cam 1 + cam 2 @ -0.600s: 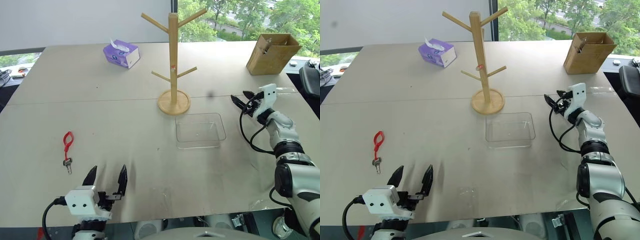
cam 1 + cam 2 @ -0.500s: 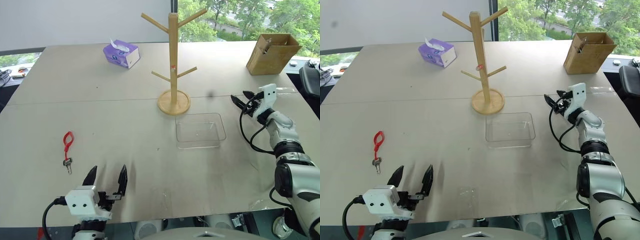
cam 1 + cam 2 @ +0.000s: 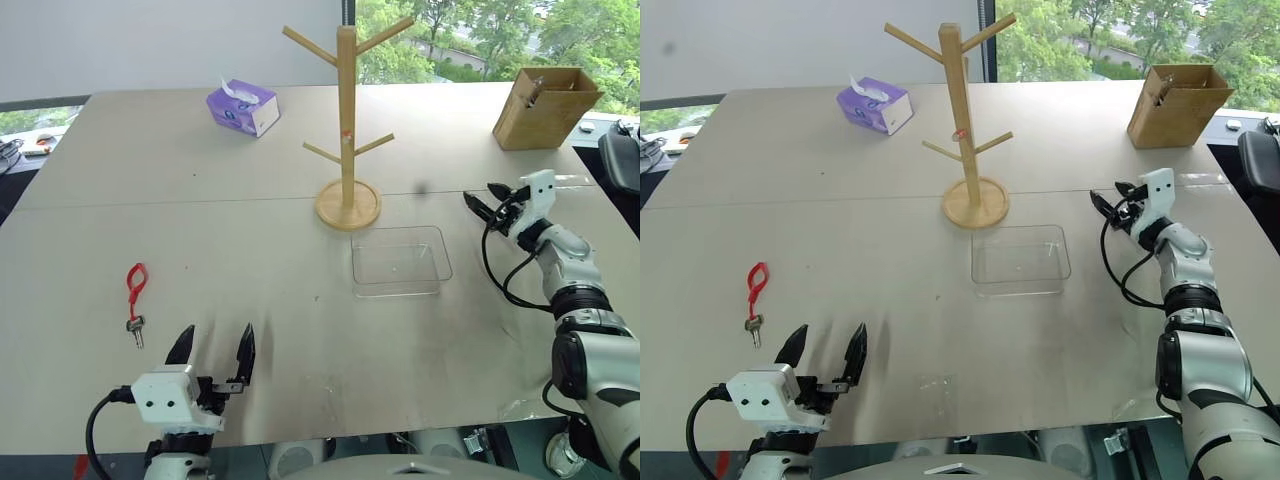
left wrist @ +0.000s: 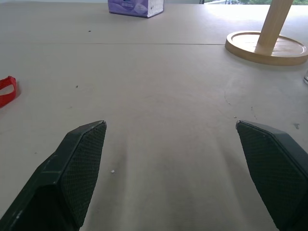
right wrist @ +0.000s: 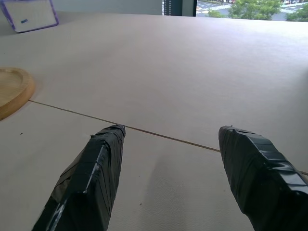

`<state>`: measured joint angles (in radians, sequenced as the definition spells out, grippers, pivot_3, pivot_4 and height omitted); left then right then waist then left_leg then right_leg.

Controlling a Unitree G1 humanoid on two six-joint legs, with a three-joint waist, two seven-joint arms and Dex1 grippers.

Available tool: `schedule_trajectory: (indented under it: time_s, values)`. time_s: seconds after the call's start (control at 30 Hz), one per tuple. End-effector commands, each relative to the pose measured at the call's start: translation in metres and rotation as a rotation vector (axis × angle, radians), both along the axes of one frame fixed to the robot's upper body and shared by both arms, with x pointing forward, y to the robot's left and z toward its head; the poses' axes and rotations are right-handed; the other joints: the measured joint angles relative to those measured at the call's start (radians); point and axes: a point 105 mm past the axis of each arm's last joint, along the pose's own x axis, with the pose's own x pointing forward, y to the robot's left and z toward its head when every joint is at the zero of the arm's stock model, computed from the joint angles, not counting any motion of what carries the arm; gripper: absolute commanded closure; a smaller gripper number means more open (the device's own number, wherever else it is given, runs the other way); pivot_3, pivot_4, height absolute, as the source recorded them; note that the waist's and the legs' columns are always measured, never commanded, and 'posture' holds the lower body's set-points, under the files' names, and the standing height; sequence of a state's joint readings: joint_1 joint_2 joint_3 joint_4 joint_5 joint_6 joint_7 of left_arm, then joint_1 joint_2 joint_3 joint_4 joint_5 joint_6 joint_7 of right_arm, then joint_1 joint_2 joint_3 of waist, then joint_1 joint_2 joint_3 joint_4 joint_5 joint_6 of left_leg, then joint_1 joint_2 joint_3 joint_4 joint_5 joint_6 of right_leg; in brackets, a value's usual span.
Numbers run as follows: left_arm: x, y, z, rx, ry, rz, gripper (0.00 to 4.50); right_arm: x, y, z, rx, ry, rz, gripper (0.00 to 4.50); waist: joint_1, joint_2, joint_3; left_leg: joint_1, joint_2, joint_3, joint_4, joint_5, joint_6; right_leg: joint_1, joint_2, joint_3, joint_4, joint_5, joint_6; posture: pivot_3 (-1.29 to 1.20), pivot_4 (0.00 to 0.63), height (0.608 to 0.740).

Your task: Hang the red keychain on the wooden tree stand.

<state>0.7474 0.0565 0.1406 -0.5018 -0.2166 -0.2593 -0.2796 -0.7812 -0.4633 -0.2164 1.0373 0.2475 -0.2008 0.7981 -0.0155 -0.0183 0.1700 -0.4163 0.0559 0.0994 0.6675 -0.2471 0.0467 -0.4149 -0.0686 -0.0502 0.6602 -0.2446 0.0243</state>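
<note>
Over the last half second little changed: the left gripper [image 3: 213,345] edged slightly forward, away from the near table [image 3: 250,240] edge, with fingers spread wide and empty, and the right gripper [image 3: 482,201] sat almost unmoved, fingers parted on nothing, so pickup had not begun. The red keychain [image 3: 134,291] lay flat at 11 o'clock from the left gripper, near but apart, with bare tabletop between; the wooden tree stand [image 3: 346,130] stood well off at 1 o'clock, a clear tray [image 3: 400,260] just in front of its base.
</note>
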Motion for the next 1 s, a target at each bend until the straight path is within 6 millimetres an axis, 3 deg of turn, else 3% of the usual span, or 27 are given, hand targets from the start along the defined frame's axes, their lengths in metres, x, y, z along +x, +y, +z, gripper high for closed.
schedule_trajectory:
  time_s: [0.03,0.5,0.7,0.87,1.0]
  values:
    - [0.002,-0.002,0.008,0.017,-0.027,-0.013,0.00,-0.001,-0.009,0.017,-0.010,-0.062,-0.014,1.18,0.000,0.000,0.000,0.000,0.000,0.000,0.000,0.000,0.000,0.000,0.000,0.000,0.000,0.000,0.000,0.00,0.150,0.740]
    - [0.010,-0.033,0.019,0.067,-0.066,-0.343,0.00,-0.008,0.000,0.021,-0.029,-0.052,0.088,1.18,0.001,0.000,0.000,0.000,0.000,0.000,0.000,0.000,0.000,0.000,0.000,0.000,0.000,0.000,0.000,0.00,0.150,0.740]
    - [-0.006,-0.069,0.016,0.142,-0.067,-0.732,0.00,-0.035,0.020,0.037,-0.156,0.046,0.469,1.18,0.002,0.002,0.001,0.000,0.000,0.000,0.000,0.000,0.000,0.000,-0.001,0.000,0.000,0.000,0.000,0.00,0.150,0.740]
    - [-0.006,-0.077,0.013,0.178,-0.090,-0.883,0.00,-0.070,0.027,0.058,-0.393,0.175,0.786,1.18,0.003,0.006,0.002,0.000,0.000,0.000,0.000,0.000,0.000,0.000,-0.002,-0.002,0.000,-0.002,-0.003,0.00,0.150,0.740]
    - [-0.011,-0.087,0.001,0.179,-0.075,-0.990,0.00,-0.086,0.043,0.071,-0.613,0.216,0.947,1.18,-0.002,0.008,0.002,0.000,0.000,0.000,0.000,0.000,0.000,-0.001,-0.002,-0.002,0.000,-0.002,-0.003,0.00,0.150,0.740]
